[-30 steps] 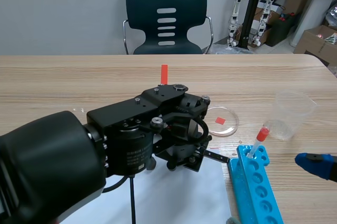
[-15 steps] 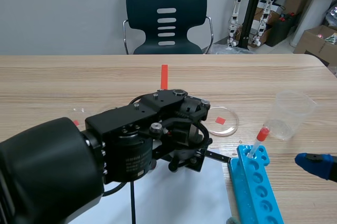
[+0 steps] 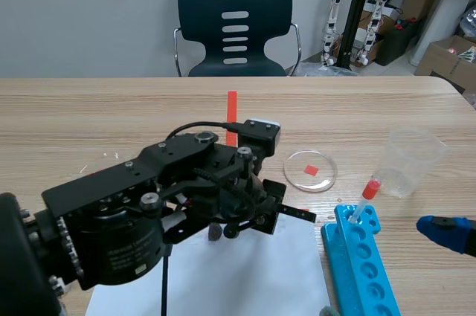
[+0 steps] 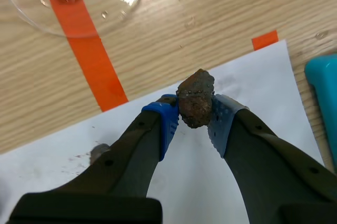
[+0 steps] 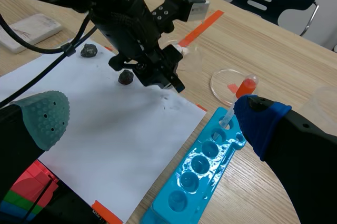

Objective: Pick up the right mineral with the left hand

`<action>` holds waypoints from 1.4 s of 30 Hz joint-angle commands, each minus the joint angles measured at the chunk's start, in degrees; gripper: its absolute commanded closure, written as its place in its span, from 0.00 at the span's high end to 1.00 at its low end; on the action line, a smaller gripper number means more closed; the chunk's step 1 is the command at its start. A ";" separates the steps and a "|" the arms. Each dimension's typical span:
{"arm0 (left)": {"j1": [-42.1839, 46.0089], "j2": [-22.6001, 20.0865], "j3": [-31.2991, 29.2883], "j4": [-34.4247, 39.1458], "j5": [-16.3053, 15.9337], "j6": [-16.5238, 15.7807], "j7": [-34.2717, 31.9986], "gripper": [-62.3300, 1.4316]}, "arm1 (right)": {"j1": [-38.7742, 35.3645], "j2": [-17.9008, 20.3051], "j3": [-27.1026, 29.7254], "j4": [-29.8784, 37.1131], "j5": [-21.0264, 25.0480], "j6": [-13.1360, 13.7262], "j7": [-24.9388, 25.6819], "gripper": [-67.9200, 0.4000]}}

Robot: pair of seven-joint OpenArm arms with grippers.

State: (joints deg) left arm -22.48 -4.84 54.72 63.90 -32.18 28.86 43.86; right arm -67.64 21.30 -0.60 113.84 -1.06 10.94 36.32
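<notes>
In the left wrist view my left gripper (image 4: 194, 123) is shut on a rough brown mineral (image 4: 196, 99), pinched between its blue pads over the far part of the white paper (image 4: 247, 87). A second, greyer mineral (image 4: 98, 153) lies on the paper beside the left finger, partly hidden by it. The right wrist view shows two stones loose on the paper, the gripped one (image 5: 125, 77) hidden by the left gripper. In the scene view the left arm (image 3: 186, 189) covers its own gripper. My right gripper (image 5: 152, 124) stands open near the table's right edge, holding nothing.
A blue test-tube rack (image 3: 361, 260) lies right of the paper, with a red-capped dropper (image 3: 367, 195) in its far hole. Beyond it are a petri dish (image 3: 310, 169) and a clear plastic cup (image 3: 410, 160). A white block (image 5: 31, 26) lies left of the paper.
The left arm has turned and risen a little, so its wrist now hangs higher over the paper's far edge. The right arm has kept still.
</notes>
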 commanded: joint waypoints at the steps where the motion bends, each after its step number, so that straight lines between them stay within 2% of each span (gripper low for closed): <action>1: 0.35 -0.96 -0.72 2.80 0.15 -0.11 -1.03 0.18 | 0.04 0.00 0.22 0.79 0.26 0.00 0.85 1.00; 6: 3.13 -6.95 -2.40 11.39 0.17 -0.15 -5.57 0.18 | 0.04 0.00 0.22 0.79 0.20 0.00 0.85 1.00; 10: 6.51 -13.00 -4.52 18.14 0.17 -0.52 -11.78 0.18 | 0.04 -0.02 0.22 0.79 0.20 0.00 0.85 1.00; 18: 16.70 -27.78 -12.41 27.78 -0.28 -10.45 -25.09 0.18 | 0.04 -0.02 0.22 0.79 0.20 0.00 0.85 1.00; 21: 22.29 -32.52 -17.73 30.25 -1.31 -15.78 -30.03 0.18 | 0.04 -0.02 0.22 0.79 0.20 0.00 0.85 1.00; 25: 31.01 -36.44 -26.25 32.68 -1.29 -23.50 -36.33 0.18 | 0.04 -0.02 0.22 0.79 0.20 0.00 0.85 1.00; 28: 37.97 -37.29 -33.62 34.01 -1.03 -28.26 -39.52 0.18 | 0.04 -0.02 0.22 0.79 0.20 0.00 0.85 1.00; 31: 44.81 -37.22 -40.63 35.17 0.83 -33.16 -41.66 0.18 | 0.04 -0.02 0.22 0.79 0.20 0.00 0.85 1.00; 35: 52.57 -36.02 -47.56 37.18 7.06 -38.32 -44.78 0.18 | 0.04 -0.02 0.22 0.79 0.20 0.00 0.85 1.00; 42: 62.38 -29.92 -55.15 40.15 18.14 -41.16 -47.39 0.18 | 0.04 -0.02 0.22 0.79 0.22 0.00 0.85 1.00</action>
State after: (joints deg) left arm 39.97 -35.73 -0.86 102.91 -13.96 -12.29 -2.31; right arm -67.64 21.30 -0.60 113.84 -1.26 10.96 36.32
